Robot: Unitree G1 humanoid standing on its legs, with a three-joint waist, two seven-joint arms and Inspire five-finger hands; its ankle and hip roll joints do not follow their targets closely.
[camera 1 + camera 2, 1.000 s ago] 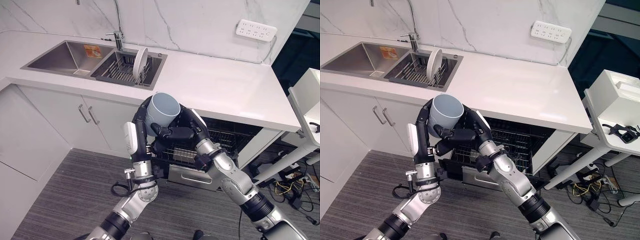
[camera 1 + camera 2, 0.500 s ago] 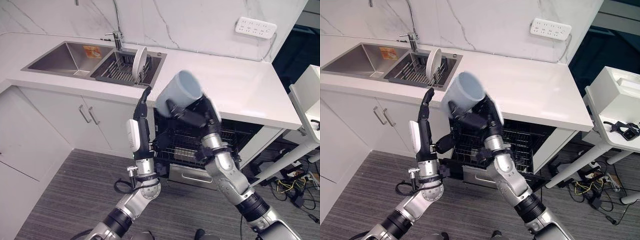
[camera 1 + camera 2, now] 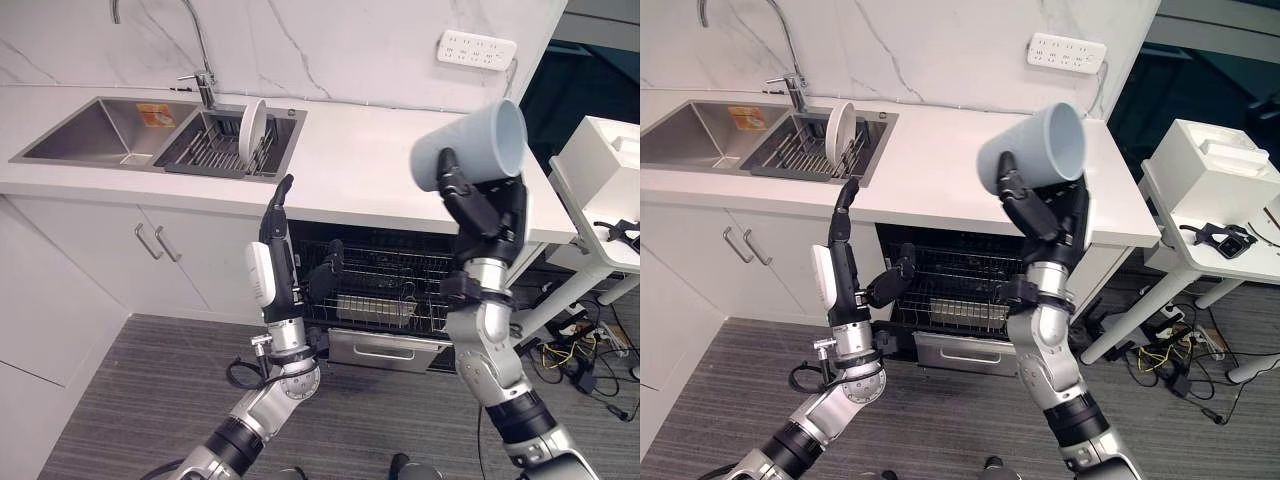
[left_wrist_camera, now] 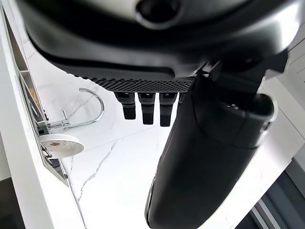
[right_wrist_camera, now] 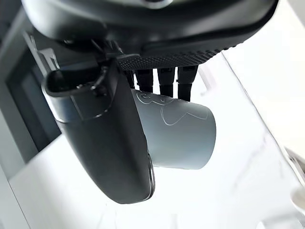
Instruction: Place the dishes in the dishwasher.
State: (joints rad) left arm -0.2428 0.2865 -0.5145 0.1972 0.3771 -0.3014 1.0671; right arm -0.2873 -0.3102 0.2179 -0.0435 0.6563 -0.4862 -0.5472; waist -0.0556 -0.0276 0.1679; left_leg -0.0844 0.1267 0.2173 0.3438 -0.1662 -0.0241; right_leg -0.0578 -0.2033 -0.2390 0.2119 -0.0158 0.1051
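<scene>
A pale blue-grey cup (image 3: 470, 145) lies on its side, held high above the white counter's front edge, with my right hand (image 3: 482, 205) shut on it, thumb and fingers curled round its body (image 5: 178, 136). Below it the dishwasher (image 3: 385, 290) stands open with its wire rack (image 3: 375, 300) pulled out. My left hand (image 3: 278, 225) is raised in front of the dishwasher's left side, fingers straight and holding nothing. A white plate (image 3: 252, 125) stands upright in the dish rack (image 3: 215, 150) in the sink.
The white counter (image 3: 350, 165) runs across the middle, with a double steel sink (image 3: 90, 135) and a tap (image 3: 200, 60) on the left. White cabinet doors (image 3: 130, 260) are under it. A white side table (image 3: 600, 190) stands on the right, with cables on the floor beneath.
My right hand has carried the cup up and to the right, away from the left hand. The left hand stays raised and open. The camera has shifted to the right.
</scene>
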